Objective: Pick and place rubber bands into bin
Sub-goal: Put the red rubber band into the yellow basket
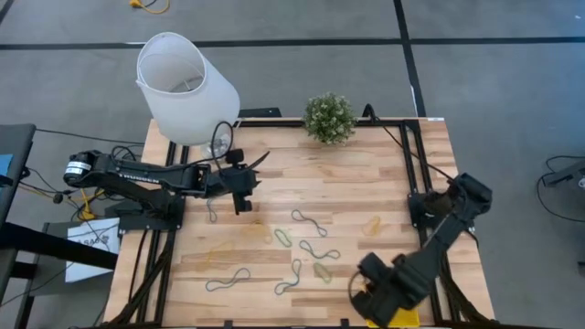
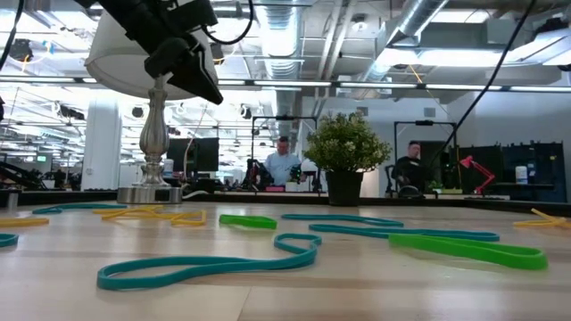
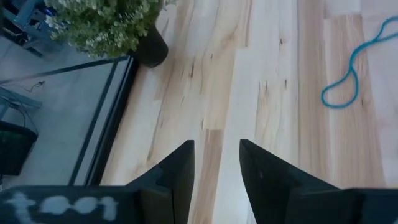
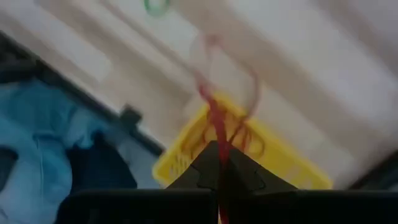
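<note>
left gripper [image 1: 245, 203] above the table's left side, fingers parted, empty | bands [image 1: 311, 249] lie loose mid-table: light, limp, thin, likely best pinched on one strand | right gripper [image 4: 219, 163] over bin [image 4: 287, 167], pinching red band [image 4: 214, 115]

table [image 1: 366, 183]: wood | on it: rubber bands [image 1: 311, 222], plant [image 1: 329, 117], lamp [image 1: 187, 87]
</note>
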Controlling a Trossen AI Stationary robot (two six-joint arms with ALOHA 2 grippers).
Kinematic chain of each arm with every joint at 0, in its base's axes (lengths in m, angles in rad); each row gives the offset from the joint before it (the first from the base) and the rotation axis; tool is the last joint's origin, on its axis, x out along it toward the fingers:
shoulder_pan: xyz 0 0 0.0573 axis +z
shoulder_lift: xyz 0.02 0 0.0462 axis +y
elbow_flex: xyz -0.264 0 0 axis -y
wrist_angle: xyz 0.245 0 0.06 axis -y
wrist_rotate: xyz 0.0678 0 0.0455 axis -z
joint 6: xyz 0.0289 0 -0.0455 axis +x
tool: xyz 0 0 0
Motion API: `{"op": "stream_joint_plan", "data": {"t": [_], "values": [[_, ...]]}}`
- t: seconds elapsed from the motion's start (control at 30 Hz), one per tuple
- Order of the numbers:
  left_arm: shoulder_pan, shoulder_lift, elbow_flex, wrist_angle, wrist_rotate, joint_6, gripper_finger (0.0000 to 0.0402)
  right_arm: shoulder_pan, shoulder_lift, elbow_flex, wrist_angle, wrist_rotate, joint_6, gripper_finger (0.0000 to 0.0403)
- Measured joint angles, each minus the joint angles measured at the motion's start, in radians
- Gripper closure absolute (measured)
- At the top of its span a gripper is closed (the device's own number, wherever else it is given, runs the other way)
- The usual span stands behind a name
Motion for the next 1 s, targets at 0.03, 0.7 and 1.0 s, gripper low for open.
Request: {"op": "stream_joint_plan", "data": {"t": [0.03,0.7,1.0], "values": [[0.000,0.000,0.000,0.010,0.004,0.000,0.0283,0.017,0.000,0.000,-0.002,-0.001,0.037,0.0403],[0.000,0.000,0.000,0.025,0.053,-0.006,0.0283,0.128,0.117,0.000,0.188,-0.090,0.268,0.0403],[0.000,0.000,0.000,0.025,0.065,-0.026,0.0283,0.051,0.234,-0.001,0.173,-0.240,0.041,0.0403]]}}
